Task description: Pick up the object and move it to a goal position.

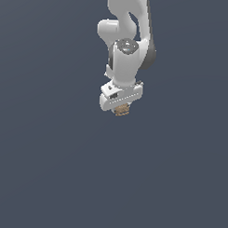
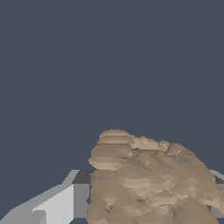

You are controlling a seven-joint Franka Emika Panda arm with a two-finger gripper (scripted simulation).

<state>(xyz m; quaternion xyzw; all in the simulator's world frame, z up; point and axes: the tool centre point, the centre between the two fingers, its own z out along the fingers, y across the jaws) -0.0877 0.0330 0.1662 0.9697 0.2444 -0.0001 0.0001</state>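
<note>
The white gripper [image 1: 120, 108] points downward at the end of the arm [image 1: 125, 46], and the tan-brown chunk [image 1: 121, 110] sits at its lower edge, projecting a little below the flat white bar of the hand. In the exterior view the fingers cannot be told apart from that bar, so the width of the opening is not measurable there; the chunk is lodged directly under the hand and touches it, with nothing visible beneath, which agrees with a grip closed upon it. In the wrist view the chunk [image 2: 148, 179] fills the lower part of the frame just beside one pale grey finger [image 2: 57, 205], whose flat, angular faces contrast with the chunk's lumpy, ridged surface of stacked, rounded brown layers. A darker grey part of the hand lies directly behind the chunk. The arm above the gripper is built of smooth, rounded white shells with dark grey joint sections and a round grey cap on the wrist. Around the gripper, on every side, there is only a uniform dark blue-grey background [image 1: 40, 155] without texture or visible edges.
</note>
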